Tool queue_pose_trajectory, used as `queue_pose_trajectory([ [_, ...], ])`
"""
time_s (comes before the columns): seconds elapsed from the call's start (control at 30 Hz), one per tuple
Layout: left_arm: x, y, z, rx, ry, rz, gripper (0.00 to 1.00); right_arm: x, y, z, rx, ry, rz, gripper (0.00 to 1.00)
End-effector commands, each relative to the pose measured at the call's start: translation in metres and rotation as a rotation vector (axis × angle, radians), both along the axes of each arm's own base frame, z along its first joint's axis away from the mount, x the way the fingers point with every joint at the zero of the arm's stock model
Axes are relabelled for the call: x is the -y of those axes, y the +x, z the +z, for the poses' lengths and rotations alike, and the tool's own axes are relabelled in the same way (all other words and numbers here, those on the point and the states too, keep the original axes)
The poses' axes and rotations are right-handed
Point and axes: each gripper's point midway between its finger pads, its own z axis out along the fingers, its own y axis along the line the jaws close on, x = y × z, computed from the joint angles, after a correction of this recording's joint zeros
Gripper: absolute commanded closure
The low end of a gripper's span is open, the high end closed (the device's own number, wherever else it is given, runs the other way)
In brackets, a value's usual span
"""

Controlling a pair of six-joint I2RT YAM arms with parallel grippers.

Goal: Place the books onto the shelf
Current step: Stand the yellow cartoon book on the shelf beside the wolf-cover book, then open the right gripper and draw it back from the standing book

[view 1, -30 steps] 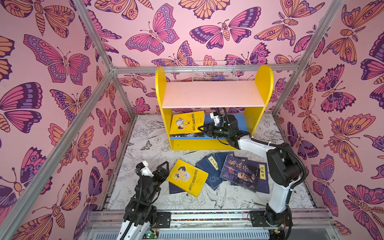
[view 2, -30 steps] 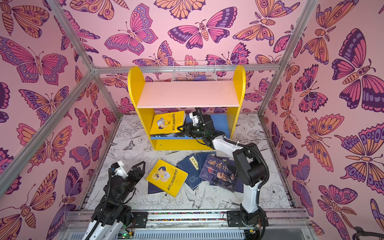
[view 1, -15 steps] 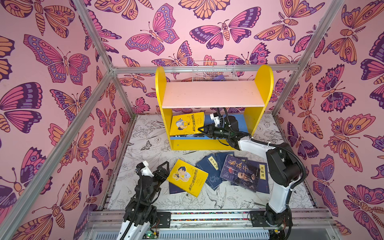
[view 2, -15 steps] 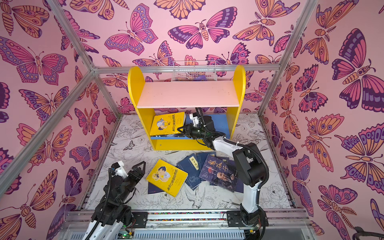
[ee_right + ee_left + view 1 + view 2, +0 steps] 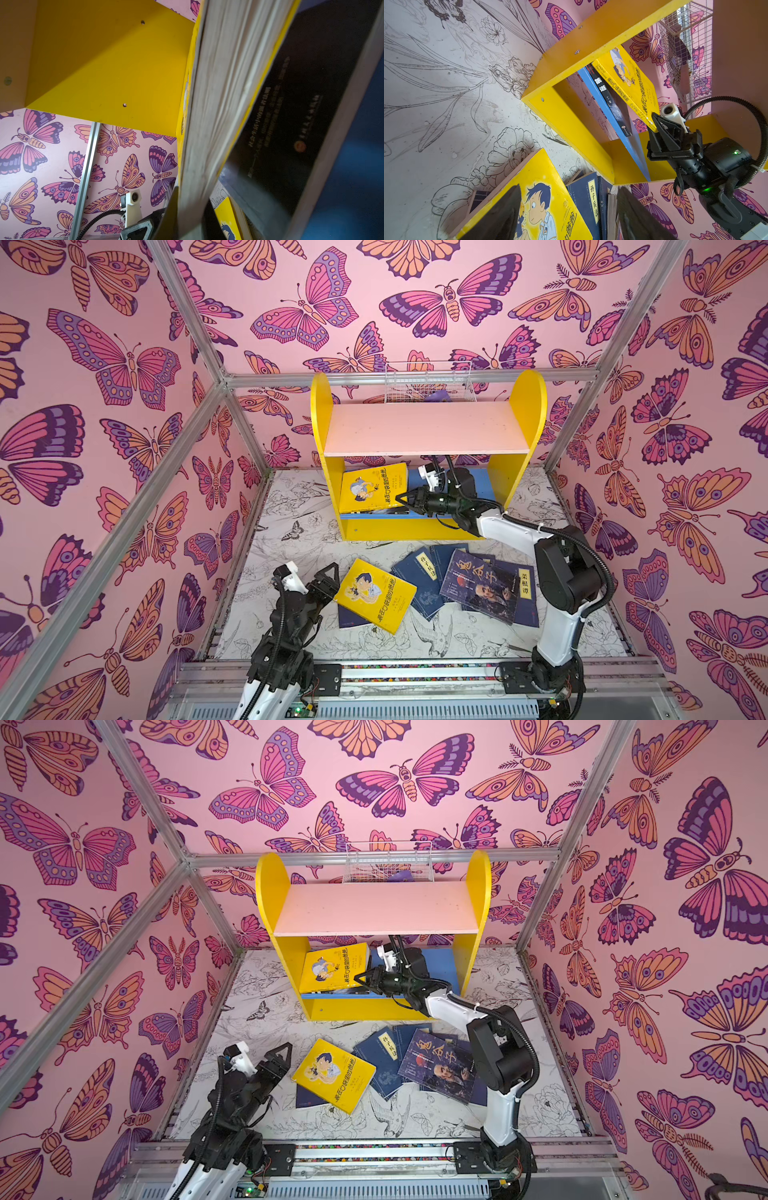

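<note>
Right, the shelf [image 5: 428, 435] stands at twelve o'clock on the floor, pale pink upper board bare, and on its blue lower board [image 5: 478, 485] a yellow cartoon-boy book [image 5: 372, 487] leans tilted over a black book [image 5: 610, 97] lying flat beneath it. The right gripper [image 5: 405, 502] reaches in from three o'clock, its fingers pinching the yellow book's page edge, as the right wrist view shows. Down at six o'clock on the floor lies the loose pile: a second yellow cartoon-boy book [image 5: 376, 595], navy books [image 5: 422, 576] fanned beside it and a dark portrait book [image 5: 478, 585] on top of them. The left gripper [image 5: 320, 585] hovers at the second yellow book's nine o'clock edge, fingers spread wide, holding nothing.
</note>
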Motion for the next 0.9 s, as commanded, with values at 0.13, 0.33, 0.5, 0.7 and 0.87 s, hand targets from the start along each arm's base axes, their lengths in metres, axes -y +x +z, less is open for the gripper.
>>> queue_pose_trajectory([
  [0.13,0.003,0.001,-0.005,-0.005,-0.016,-0.007,0.25,-0.001,-0.014,-0.002,0.078,-0.238,-0.019,0.51],
  [0.33,0.003,0.002,-0.006,-0.004,-0.025,-0.008,0.25,0.005,-0.022,-0.011,0.142,-0.482,-0.025,0.39],
  [0.5,0.004,0.001,-0.004,0.002,-0.026,-0.011,0.26,0.016,-0.025,-0.017,0.221,-0.705,-0.035,0.34],
  [0.7,0.003,0.002,-0.004,0.002,-0.025,-0.009,0.25,0.027,-0.02,-0.016,0.291,-0.826,-0.059,0.28],
  [0.87,0.003,0.002,-0.005,-0.001,-0.025,-0.008,0.26,0.024,-0.02,-0.017,0.337,-0.845,-0.012,0.25],
])
